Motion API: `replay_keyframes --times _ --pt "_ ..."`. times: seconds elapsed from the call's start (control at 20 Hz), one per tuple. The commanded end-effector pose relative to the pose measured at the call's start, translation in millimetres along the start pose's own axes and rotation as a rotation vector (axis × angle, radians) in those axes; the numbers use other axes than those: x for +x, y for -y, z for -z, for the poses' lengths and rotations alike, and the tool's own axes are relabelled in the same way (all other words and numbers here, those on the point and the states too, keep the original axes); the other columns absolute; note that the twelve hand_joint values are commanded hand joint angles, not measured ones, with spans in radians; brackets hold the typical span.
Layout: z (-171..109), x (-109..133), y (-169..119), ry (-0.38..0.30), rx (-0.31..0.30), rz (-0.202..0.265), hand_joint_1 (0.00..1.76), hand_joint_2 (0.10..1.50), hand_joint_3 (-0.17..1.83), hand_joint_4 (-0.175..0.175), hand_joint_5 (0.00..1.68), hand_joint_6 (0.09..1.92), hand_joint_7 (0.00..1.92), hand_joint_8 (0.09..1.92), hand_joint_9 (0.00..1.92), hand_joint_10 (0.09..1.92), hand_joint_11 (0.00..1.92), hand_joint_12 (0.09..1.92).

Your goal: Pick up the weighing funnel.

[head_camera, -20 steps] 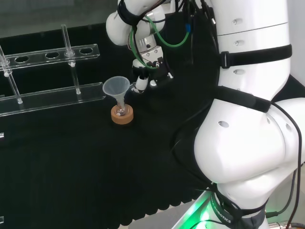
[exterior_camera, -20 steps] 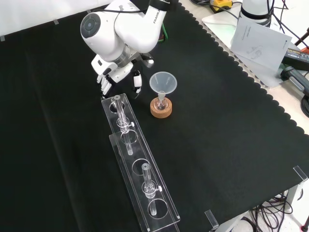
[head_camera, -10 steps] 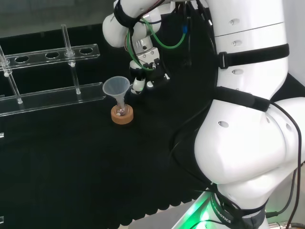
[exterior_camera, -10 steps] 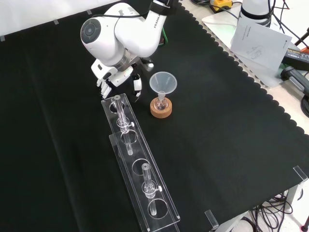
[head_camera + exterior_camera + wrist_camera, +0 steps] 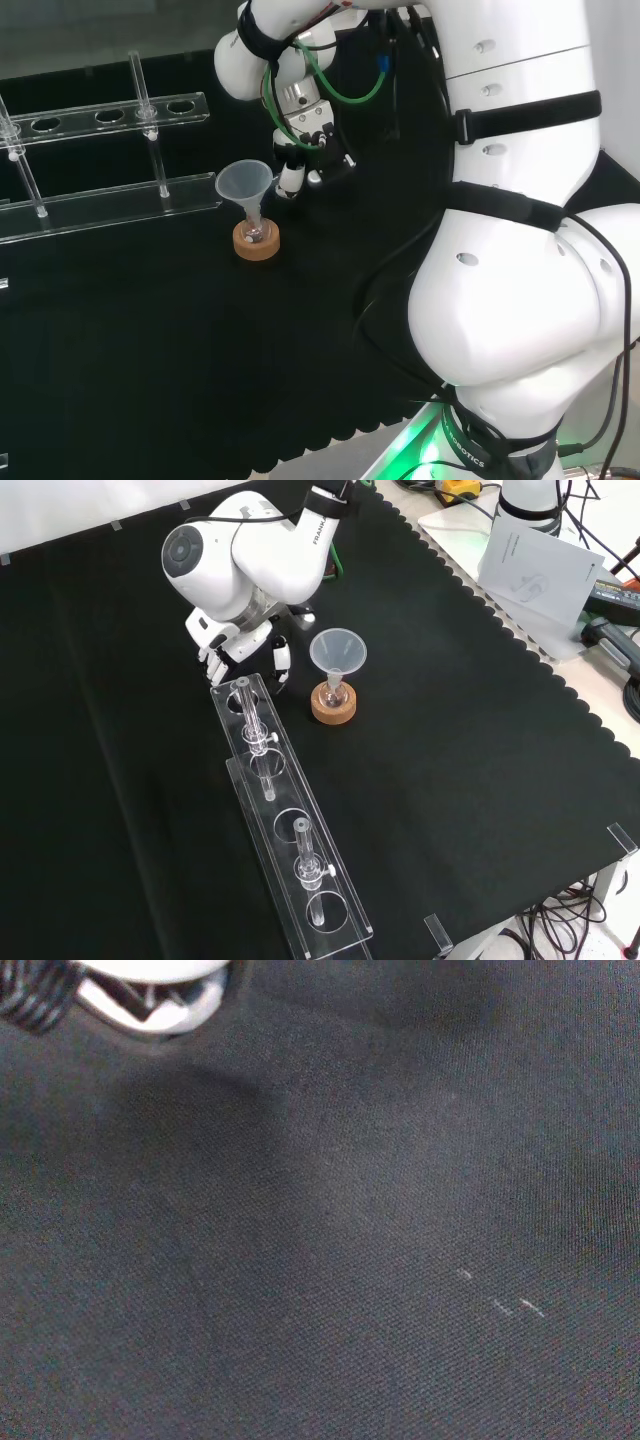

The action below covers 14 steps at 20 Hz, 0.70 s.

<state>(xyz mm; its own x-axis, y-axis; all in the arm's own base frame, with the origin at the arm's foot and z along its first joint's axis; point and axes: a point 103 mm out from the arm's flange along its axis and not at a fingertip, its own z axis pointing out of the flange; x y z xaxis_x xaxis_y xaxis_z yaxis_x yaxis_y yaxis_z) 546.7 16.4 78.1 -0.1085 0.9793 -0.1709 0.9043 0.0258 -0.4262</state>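
My hand (image 5: 238,648) hangs low over the black cloth, near the big funnel (image 5: 338,652) and one end of the clear rack (image 5: 262,770). Its fingers (image 5: 281,660) point down at the cloth, fairly straight and spread, with nothing between them. In the head view the hand (image 5: 302,160) is just right of the funnel (image 5: 245,184), close to its rim but apart from it. The wrist view looks onto bare cloth with a few faint glints (image 5: 500,1300); what they belong to is unclear. A blurred white part of the hand (image 5: 150,995) shows there too.
The funnel stands with its stem in a small flask on a cork ring (image 5: 333,705). The long clear rack (image 5: 110,195) holds thin tubes (image 5: 250,715) and lies close beside the hand. Papers and cables (image 5: 540,560) lie beyond the cloth's edge.
The hand has barely moved in the front view, and the arm's link has turned slightly. The funnel and rack have not moved.
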Motion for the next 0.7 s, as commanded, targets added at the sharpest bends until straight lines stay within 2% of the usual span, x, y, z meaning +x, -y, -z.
replay_keyframes --times 0.05,0.7 --pt "-3.8 -2.1 -1.1 0.000 0.010 0.006 0.85 0.61 0.56 0.006 0.80 0.74 0.53 0.70 0.77 0.54 0.54 1.29" --pt "-5.1 2.3 -3.0 -0.009 0.012 0.016 0.85 0.62 0.56 0.010 0.81 0.74 0.52 0.70 0.78 0.54 0.54 1.28"
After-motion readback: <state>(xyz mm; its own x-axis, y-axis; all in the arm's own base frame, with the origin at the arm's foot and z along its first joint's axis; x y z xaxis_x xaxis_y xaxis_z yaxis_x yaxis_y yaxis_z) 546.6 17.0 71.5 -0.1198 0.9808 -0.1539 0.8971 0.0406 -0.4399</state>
